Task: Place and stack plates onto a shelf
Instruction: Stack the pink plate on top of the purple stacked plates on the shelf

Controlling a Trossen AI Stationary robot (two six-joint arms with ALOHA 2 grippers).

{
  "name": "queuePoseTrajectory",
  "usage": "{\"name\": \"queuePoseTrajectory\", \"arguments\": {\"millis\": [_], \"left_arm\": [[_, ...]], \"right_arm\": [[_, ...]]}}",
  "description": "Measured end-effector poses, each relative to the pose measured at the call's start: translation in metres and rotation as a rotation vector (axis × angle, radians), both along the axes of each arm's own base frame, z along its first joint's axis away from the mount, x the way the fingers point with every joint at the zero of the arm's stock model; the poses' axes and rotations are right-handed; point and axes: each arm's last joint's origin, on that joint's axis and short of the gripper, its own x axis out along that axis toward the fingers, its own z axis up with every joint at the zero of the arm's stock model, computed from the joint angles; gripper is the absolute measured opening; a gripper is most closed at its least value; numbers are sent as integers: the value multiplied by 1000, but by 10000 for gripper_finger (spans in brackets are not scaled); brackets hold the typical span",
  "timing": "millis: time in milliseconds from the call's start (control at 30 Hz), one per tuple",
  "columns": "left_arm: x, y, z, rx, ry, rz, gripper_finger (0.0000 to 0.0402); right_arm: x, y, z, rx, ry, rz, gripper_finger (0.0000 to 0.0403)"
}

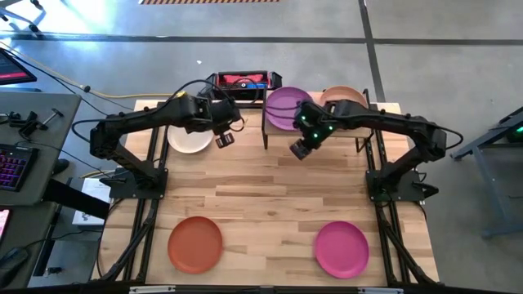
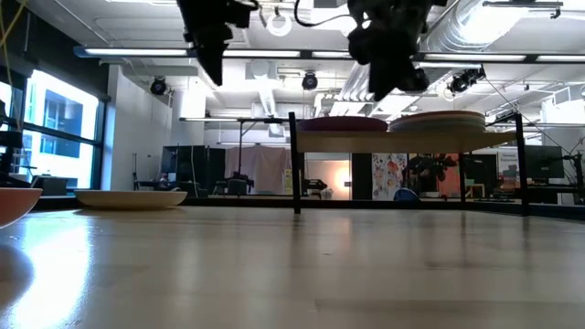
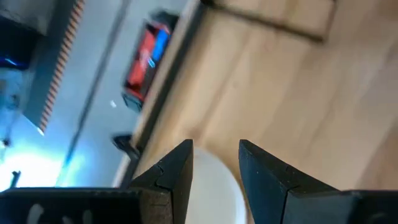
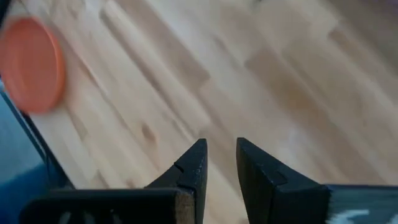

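The shelf (image 2: 411, 142) stands at the table's far edge. On it lie a purple plate (image 1: 284, 106) and, to its right, a tan plate (image 1: 345, 98). A cream plate (image 1: 188, 136) lies flat on the table left of the shelf. Near the front edge lie a rust orange plate (image 1: 195, 243) and a magenta plate (image 1: 342, 248). My left gripper (image 1: 225, 140) hangs open above the table, just right of the cream plate (image 3: 211, 186). My right gripper (image 1: 299, 150) hangs open in front of the shelf, below the purple plate's near rim. Both hold nothing.
A red and black box (image 1: 241, 82) sits at the far edge, left of the shelf. The shelf's black legs (image 2: 294, 174) stand on the tabletop. Bare wood (image 1: 261, 196) stretches across the middle of the table between the grippers and the two near plates.
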Motion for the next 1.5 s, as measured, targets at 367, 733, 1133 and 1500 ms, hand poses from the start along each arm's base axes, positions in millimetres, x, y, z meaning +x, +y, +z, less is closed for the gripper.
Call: {"name": "queuePoseTrajectory", "arguments": {"millis": [367, 733, 1133, 1500], "left_arm": [[-20, -10, -49, -157, 248, 60, 120], [-31, -28, -76, -232, 351, 78, 120], [-30, -55, -83, -219, 375, 34, 120], [-29, -78, -83, -204, 357, 0, 120]], "right_arm": [[-12, 62, -4, 27, 191, 296, 66], [-21, 136, -39, 27, 293, 471, 66], [-42, 199, -71, -191, 280, 489, 66], [-62, 214, -113, -129, 307, 543, 66]]}}
